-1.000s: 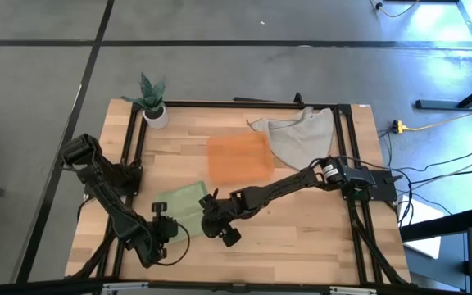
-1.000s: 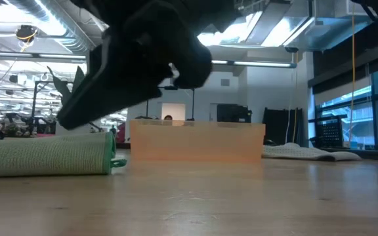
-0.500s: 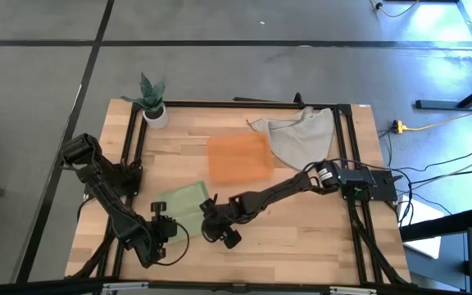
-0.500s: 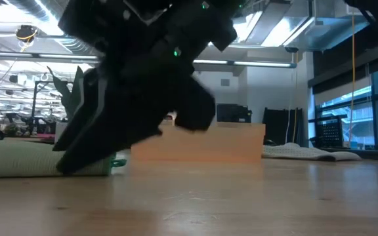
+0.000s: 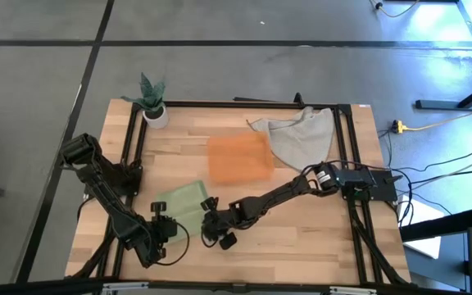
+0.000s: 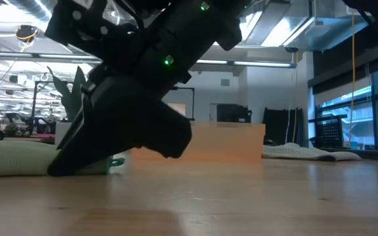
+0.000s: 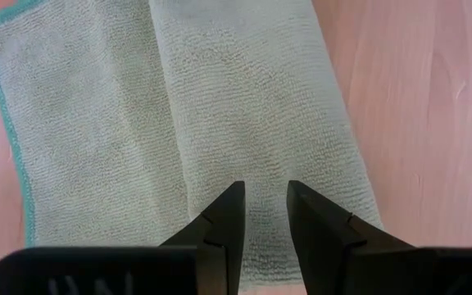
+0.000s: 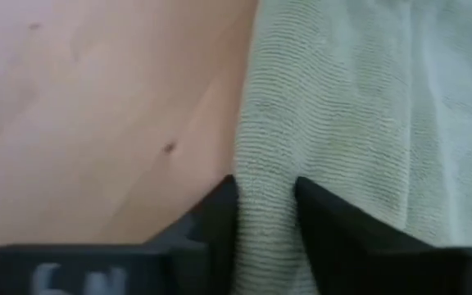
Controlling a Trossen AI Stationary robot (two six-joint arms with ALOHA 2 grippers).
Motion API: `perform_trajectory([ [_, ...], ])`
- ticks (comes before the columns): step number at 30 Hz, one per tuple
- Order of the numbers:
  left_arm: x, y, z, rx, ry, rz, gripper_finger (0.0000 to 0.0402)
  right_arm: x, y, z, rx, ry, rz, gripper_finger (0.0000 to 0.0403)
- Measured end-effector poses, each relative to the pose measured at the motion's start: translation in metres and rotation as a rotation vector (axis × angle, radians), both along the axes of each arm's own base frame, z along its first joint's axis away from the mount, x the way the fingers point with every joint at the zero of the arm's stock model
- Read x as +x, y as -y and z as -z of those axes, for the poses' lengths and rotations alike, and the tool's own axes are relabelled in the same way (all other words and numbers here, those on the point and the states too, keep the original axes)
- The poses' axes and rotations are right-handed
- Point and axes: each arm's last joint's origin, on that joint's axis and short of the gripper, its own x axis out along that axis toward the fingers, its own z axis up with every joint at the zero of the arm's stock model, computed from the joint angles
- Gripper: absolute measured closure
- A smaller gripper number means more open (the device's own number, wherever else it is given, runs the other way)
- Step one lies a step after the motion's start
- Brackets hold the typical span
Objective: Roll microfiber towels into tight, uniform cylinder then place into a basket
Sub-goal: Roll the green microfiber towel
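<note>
A light green towel, part rolled and part flat, lies on the wooden table left of centre near the front; it also shows in the low view. My left gripper is at its near left end, open above the rolled part. My right gripper is at its right end, closing on the towel's edge. The orange basket sits behind the towel at mid-table, holding nothing that I can see. My left gripper hovers open over the towel's rolled part, near that part's near end. The fingers slant down from the table's near left and stay above the roll. The towel rests on the table. My right gripper is closing on a bulge of cloth at the towel's right edge between its two fingers. The fingers slant down from the table's right side, their tips at the tabletop. One layer or several, I cannot tell. The towel lies on the table.
A grey towel lies crumpled at the far right, partly over the black frame rail. A small white pot with a plant stands at the far left corner. Bare wood stretches along the front and right of the green towel.
My right gripper has gone down and a little toward the near edge, tipping more steeply, until its fingertips reach the tabletop at the green towel's right end. The towel itself has stayed where it was.
</note>
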Motion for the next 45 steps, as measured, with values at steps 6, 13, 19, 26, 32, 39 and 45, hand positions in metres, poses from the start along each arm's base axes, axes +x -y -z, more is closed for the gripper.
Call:
perform_trajectory([
  [6, 0.000, 0.000, 0.000, -0.001, 0.000, -0.001, 0.0315, 0.001, 0.006, 0.001, -0.035, 0.001, 0.036, 0.0385],
  [13, 0.000, 0.000, 0.000, 0.000, -0.003, -0.002, 0.0315, 0.000, 0.009, -0.001, 0.093, -0.052, 0.004, 0.0387],
  [19, -0.001, 0.000, 0.000, -0.008, -0.016, -0.001, 0.0315, 0.001, 0.012, -0.016, 0.261, -0.187, -0.062, 0.0387],
  [26, -0.002, -0.002, 0.000, 0.002, -0.024, -0.021, 0.0315, 0.005, 0.032, -0.032, 0.451, -0.314, -0.009, 0.0386],
  [32, -0.004, -0.004, 0.000, 0.018, -0.038, -0.047, 0.0315, 0.009, 0.049, -0.037, 0.597, -0.369, -0.009, 0.0387],
  [39, -0.004, -0.005, 0.000, 0.027, -0.043, -0.046, 0.0315, 0.009, 0.066, -0.038, 0.746, -0.435, 0.037, 0.0387],
  [45, -0.004, -0.005, 0.000, 0.030, -0.045, -0.048, 0.0315, 0.012, 0.081, -0.039, 0.809, -0.454, 0.157, 0.0384],
])
